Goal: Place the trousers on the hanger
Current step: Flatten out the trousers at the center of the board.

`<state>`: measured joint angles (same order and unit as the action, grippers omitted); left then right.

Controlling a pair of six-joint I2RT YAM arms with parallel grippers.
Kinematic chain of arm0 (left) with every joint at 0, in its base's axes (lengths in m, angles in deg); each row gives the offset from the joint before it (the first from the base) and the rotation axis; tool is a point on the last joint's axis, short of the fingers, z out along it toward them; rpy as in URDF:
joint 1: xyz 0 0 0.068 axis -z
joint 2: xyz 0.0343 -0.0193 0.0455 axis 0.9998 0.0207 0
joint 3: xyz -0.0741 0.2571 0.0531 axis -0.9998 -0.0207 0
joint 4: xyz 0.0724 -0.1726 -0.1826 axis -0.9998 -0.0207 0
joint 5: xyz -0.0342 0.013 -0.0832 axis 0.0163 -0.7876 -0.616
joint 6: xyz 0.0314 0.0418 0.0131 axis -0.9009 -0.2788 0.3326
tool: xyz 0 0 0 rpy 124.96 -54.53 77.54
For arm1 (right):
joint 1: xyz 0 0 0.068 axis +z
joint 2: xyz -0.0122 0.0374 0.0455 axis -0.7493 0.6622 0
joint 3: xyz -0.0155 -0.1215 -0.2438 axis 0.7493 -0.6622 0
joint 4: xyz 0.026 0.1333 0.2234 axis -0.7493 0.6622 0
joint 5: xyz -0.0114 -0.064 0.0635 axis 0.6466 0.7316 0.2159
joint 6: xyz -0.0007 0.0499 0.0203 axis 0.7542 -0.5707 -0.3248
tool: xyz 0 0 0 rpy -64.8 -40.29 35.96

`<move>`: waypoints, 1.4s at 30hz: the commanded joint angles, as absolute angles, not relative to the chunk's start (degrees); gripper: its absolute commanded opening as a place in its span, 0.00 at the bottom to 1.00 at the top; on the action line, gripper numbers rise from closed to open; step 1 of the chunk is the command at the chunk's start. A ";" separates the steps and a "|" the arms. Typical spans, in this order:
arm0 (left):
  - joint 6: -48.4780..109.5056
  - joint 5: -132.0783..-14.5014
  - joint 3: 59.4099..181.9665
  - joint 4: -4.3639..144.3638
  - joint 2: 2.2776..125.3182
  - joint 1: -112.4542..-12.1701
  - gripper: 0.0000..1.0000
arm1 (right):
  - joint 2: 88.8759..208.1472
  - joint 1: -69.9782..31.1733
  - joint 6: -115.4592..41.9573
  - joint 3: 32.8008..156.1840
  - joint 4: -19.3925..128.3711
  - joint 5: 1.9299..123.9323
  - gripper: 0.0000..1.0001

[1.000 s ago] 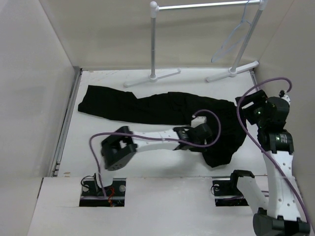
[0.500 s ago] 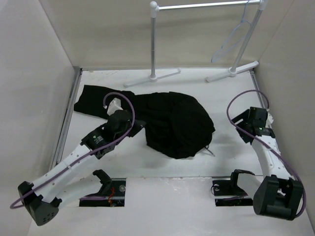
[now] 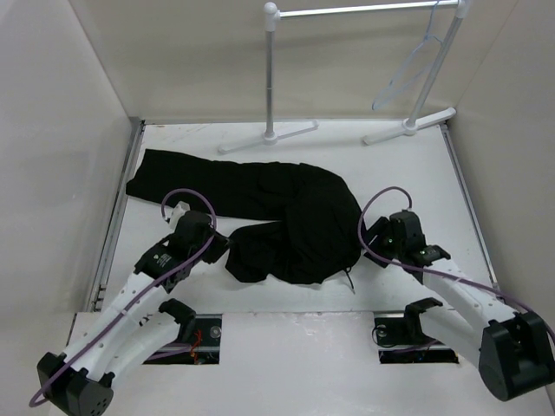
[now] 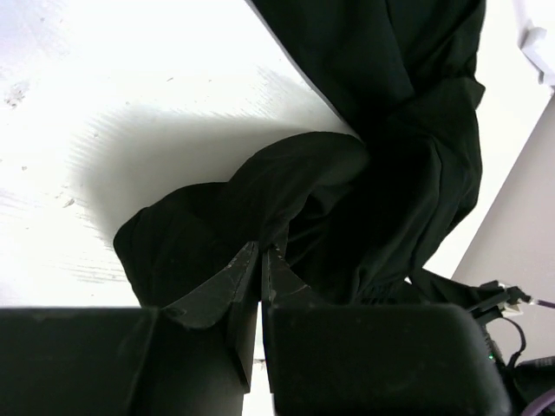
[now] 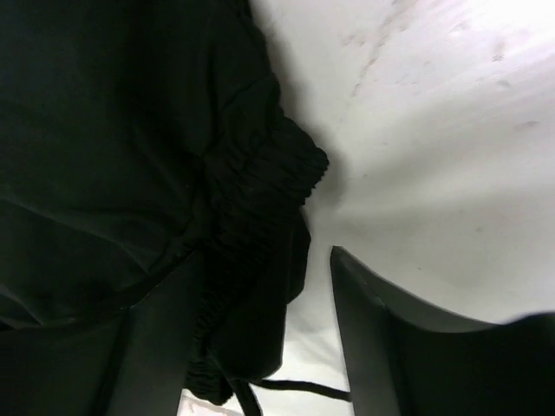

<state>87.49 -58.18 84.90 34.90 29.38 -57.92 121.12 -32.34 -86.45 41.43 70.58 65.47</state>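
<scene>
The left gripper [image 3: 222,246] sits at the near-left edge of the bunched trousers [image 3: 299,217]. Its jaws are drawn almost together, and in the left wrist view they seem to pinch a fold of the black cloth, though dark fabric against dark fingers makes the bite hard to confirm. The right gripper [image 3: 378,236] is spread wide at the right edge of the heap, with the gathered elastic waistband [image 5: 251,173] lying between its jaws and a loose drawstring [image 5: 295,388] trailing near them. It has not yet closed.

Half a second ago the right arm stood well apart from the cloth, out toward the right wall, and it has since swung in to the waist. The left gripper has pulled back toward the left. The crumpled middle of the trousers has come with it, while one leg still stretches toward the far left of the table [image 3: 408,165].

The arms now bracket the garment on both sides (a fair setup for a two-handed lift by the waist). The hanger [image 3: 406,76] hangs untouched on the garment rack [image 3: 270,78] at the far right, well apart from the trousers. The task is therefore at an early stage: the waist must first be secured, then raised and carried across.
</scene>
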 commanded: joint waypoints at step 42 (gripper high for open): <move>75.71 -51.67 119.85 10.95 30.93 -96.42 0.00 | 146.87 -64.48 -79.68 76.16 66.29 75.67 0.04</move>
<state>76.71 -54.42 110.58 13.99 30.17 -95.86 145.27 -64.58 -78.27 72.55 64.81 75.92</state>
